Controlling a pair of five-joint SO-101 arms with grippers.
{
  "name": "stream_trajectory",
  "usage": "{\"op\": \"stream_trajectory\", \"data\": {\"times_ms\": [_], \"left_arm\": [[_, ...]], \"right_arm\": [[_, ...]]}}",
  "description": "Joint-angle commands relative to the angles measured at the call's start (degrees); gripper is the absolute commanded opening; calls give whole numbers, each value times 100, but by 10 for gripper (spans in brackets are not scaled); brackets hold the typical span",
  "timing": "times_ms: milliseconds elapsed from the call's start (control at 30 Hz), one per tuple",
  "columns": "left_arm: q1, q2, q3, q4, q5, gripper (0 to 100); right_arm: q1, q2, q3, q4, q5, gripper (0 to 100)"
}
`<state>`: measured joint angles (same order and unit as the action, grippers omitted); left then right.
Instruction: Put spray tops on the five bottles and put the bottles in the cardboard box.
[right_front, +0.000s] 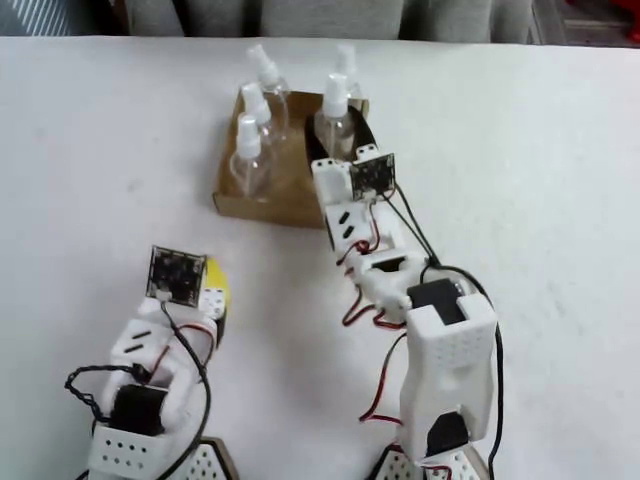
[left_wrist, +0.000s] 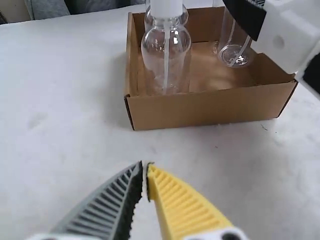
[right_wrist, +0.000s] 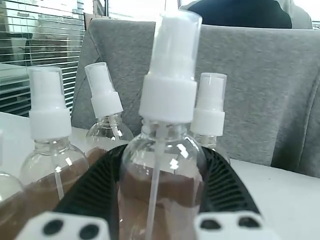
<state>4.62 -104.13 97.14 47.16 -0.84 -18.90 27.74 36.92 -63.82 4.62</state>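
Note:
The cardboard box (right_front: 262, 200) sits at the table's middle back. Several clear bottles with white spray tops stand in it, such as one (right_front: 247, 152) near its front left. My right gripper (right_front: 338, 140) is over the box's right part, shut on another capped bottle (right_front: 335, 112) held upright. In the right wrist view that bottle (right_wrist: 162, 165) sits between the black fingers (right_wrist: 95, 190), with three capped bottles behind it. My left gripper (left_wrist: 145, 172) is shut and empty, low over the table in front of the box (left_wrist: 200, 107).
White tabletop lies all around the box. The left arm (right_front: 150, 350) is at the lower left and the right arm (right_front: 440, 340) stretches from the lower right toward the box. Grey chair backs (right_wrist: 260, 90) stand beyond the table's far edge.

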Motion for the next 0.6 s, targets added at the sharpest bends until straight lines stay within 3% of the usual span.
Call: {"op": "stream_trajectory", "data": {"times_ms": [0, 400, 567], "left_arm": [[-66, -66, -18, -9, -53, 23], [-40, -66, -18, -18, -53, 24], [-31, -66, -18, -185, -53, 24]], "right_arm": [[75, -154, -88, -75, 62, 16], [-66, -2211, 1011, 31, 26, 15], [-286, -3670, 1213, 1771, -44, 15]]}}
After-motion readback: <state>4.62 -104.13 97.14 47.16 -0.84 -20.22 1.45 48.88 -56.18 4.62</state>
